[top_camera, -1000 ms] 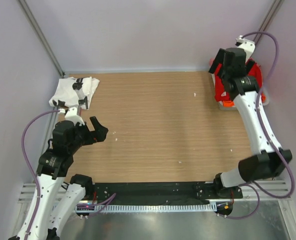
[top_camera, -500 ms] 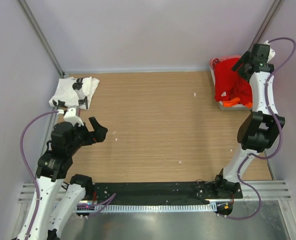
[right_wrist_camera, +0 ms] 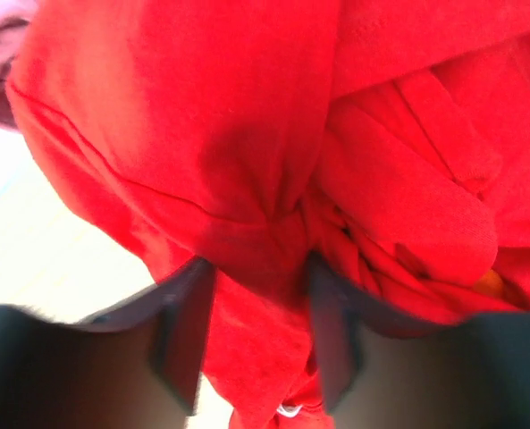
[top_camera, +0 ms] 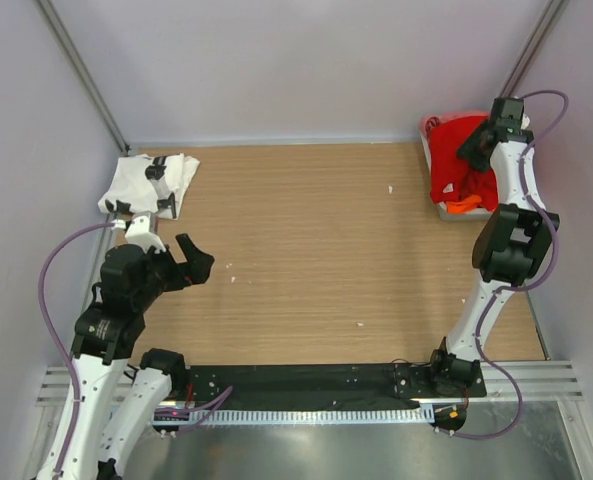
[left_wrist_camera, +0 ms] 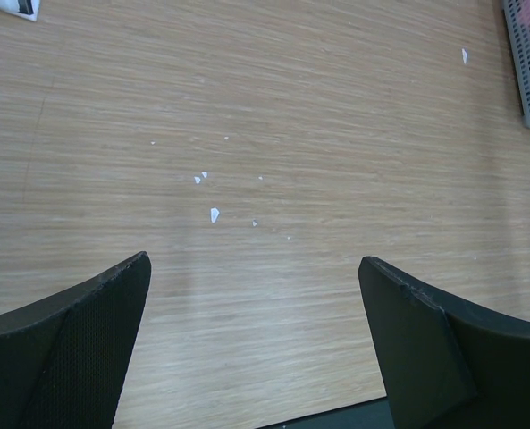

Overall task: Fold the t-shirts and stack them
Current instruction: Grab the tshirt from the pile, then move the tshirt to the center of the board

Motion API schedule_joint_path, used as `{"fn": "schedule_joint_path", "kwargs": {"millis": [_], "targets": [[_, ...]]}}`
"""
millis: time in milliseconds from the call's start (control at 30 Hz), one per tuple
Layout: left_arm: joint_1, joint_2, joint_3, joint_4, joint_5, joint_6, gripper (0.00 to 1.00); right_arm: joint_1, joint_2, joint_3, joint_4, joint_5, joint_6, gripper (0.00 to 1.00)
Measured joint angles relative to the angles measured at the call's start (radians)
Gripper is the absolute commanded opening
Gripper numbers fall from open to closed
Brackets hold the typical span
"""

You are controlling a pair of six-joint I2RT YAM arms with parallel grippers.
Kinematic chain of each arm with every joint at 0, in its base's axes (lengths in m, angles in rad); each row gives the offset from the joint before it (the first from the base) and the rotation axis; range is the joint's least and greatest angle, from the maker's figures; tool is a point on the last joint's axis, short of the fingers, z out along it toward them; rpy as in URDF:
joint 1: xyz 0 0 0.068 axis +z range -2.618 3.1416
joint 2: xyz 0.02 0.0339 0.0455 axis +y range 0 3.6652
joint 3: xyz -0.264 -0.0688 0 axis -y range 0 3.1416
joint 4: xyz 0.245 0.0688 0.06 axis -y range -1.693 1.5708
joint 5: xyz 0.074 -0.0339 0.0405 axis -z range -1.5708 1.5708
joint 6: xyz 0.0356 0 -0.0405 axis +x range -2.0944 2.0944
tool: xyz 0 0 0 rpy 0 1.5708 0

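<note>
Between the right gripper's [right_wrist_camera: 257, 335] fingers [right_wrist_camera: 186, 326] a thick fold of the red t-shirt [right_wrist_camera: 202, 134] now sits, filling the gap from pad to pad. A second ago we had those jaws spread wide above the pile; they have since narrowed onto the cloth, so we judge the pinch made or nearly made. The wrist has meanwhile dropped towards the pile and the elbow has drawn up. The shirt lies heaped in the pale tray [top_camera: 442, 210] at the far right of the table [top_camera: 316, 240], with a bit of orange shirt [top_camera: 463, 205] showing beneath it and a pink one [right_wrist_camera: 1, 36] at the edge of the wrist view. Across the table, the left gripper [left_wrist_camera: 254, 264] hangs with its fingers wide over bare wood, unmoved, and the white t-shirt [top_camera: 148, 183] lies folded in the far left corner. For the task, we read this as the next pick: the red shirt must next come out onto the open wood.
</note>
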Motion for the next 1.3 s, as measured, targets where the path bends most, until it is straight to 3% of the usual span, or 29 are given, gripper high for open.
{"fn": "schedule_joint_path", "kwargs": {"millis": [67,100,200,433,600,733,833,933,1000,1100,1200,1233,1300], "targets": [[0.012,-0.001,0.000,0.000,0.005,0.000,1.00,0.000,0.001,0.006,0.002,-0.005,0.000,0.25],[0.018,-0.002,0.000,0.000,0.006,0.000,1.00,0.000,0.001,0.008,0.003,-0.007,0.001,0.14],[0.026,-0.005,-0.001,0.000,0.007,0.000,1.00,0.000,0.001,0.014,0.005,-0.013,0.002,0.01],[0.031,-0.010,-0.002,0.000,0.016,0.000,1.00,0.008,-0.009,0.019,0.000,-0.040,0.005,0.01],[0.040,-0.010,-0.002,0.001,0.024,0.001,1.00,0.079,-0.016,0.166,-0.063,-0.118,-0.010,0.01],[0.044,-0.010,-0.003,0.001,0.027,0.001,1.00,0.297,0.006,0.459,-0.135,-0.190,-0.036,0.01],[0.045,-0.010,-0.005,0.002,0.029,0.001,1.00,0.480,-0.032,0.616,-0.061,-0.304,-0.020,0.01],[0.045,-0.008,-0.007,0.002,0.029,0.001,1.00,0.570,-0.206,0.495,0.072,-0.435,0.024,0.01],[0.045,-0.008,-0.008,0.002,0.029,0.001,1.00,0.557,-0.327,0.432,0.119,-0.455,0.037,0.01],[0.045,-0.008,-0.008,0.002,0.029,0.001,1.00,0.507,-0.489,0.367,0.173,-0.372,0.014,0.01],[0.045,-0.008,-0.008,0.002,0.029,0.001,1.00,0.491,-0.635,0.217,0.181,-0.191,-0.017,0.02],[0.045,-0.008,-0.008,0.002,0.029,0.001,1.00,0.494,-0.682,0.139,0.197,-0.123,-0.023,0.07],[0.045,-0.008,-0.008,0.002,0.029,0.000,1.00,0.498,-0.735,0.007,0.203,-0.026,-0.021,0.37]]}}
